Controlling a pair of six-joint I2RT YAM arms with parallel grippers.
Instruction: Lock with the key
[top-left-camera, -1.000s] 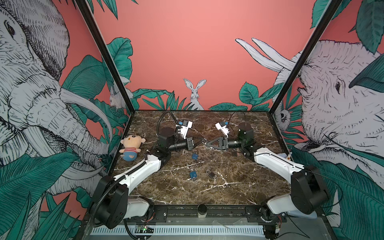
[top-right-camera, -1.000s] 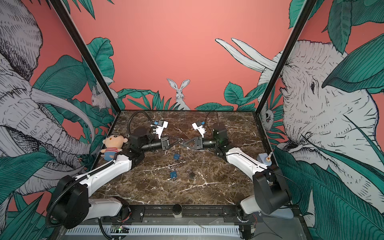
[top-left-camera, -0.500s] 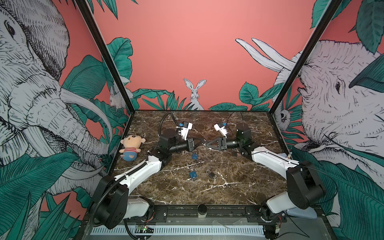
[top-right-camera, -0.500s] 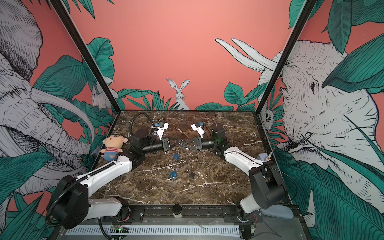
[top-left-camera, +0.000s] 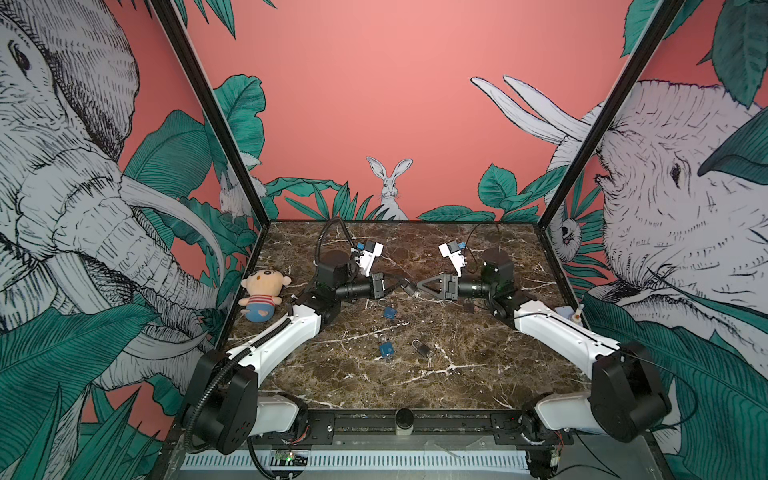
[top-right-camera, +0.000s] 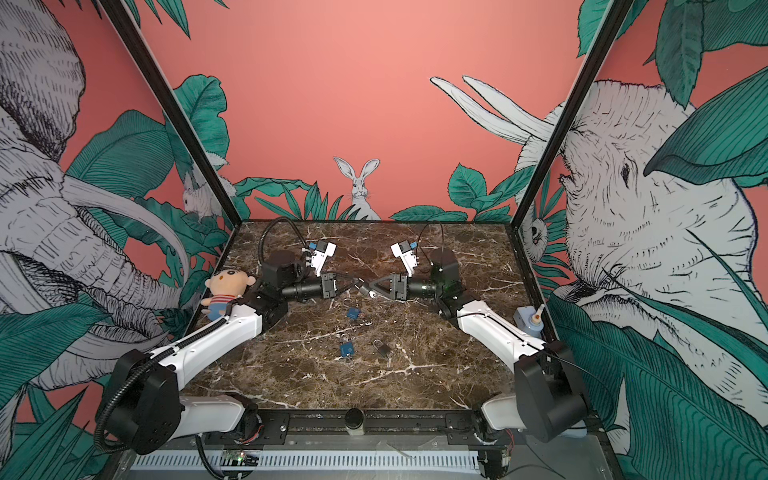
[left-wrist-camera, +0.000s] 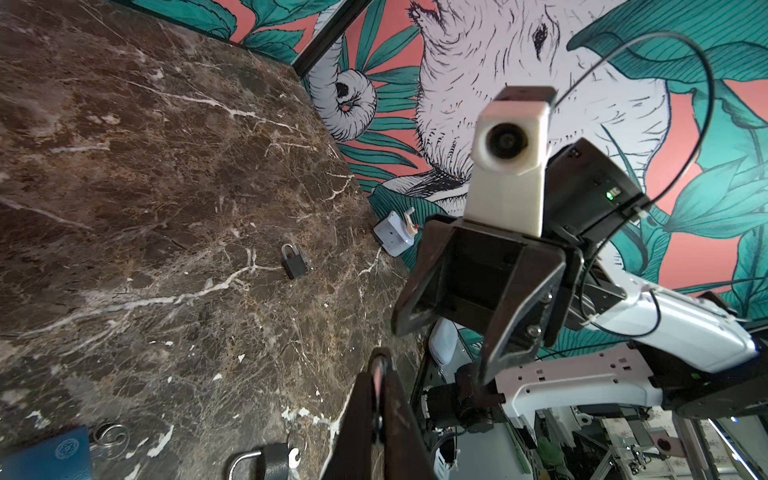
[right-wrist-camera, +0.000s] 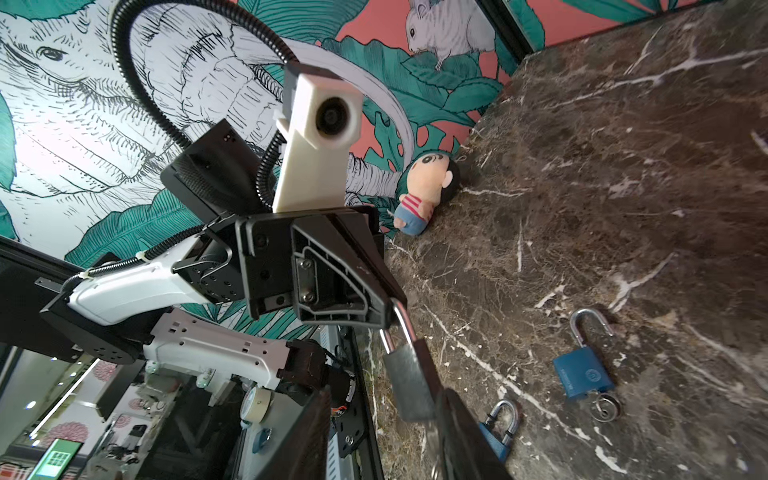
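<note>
Held padlock (top-left-camera: 409, 288) up at mid-frame, can't make out the key

Low in a top view, a blue padlock (top-left-camera: 386, 348) and a dark padlock (top-left-camera: 422, 348) lie on the marble table (top-left-camera: 457, 374). Mid-frame, the left gripper (top-left-camera: 400, 285) is clamped on the held padlock's shackle (its keyhole end is hidden), long axis left-to-right, body pointing right at the right gripper (top-left-camera: 418, 284), whose jaws stand apart.
</note>
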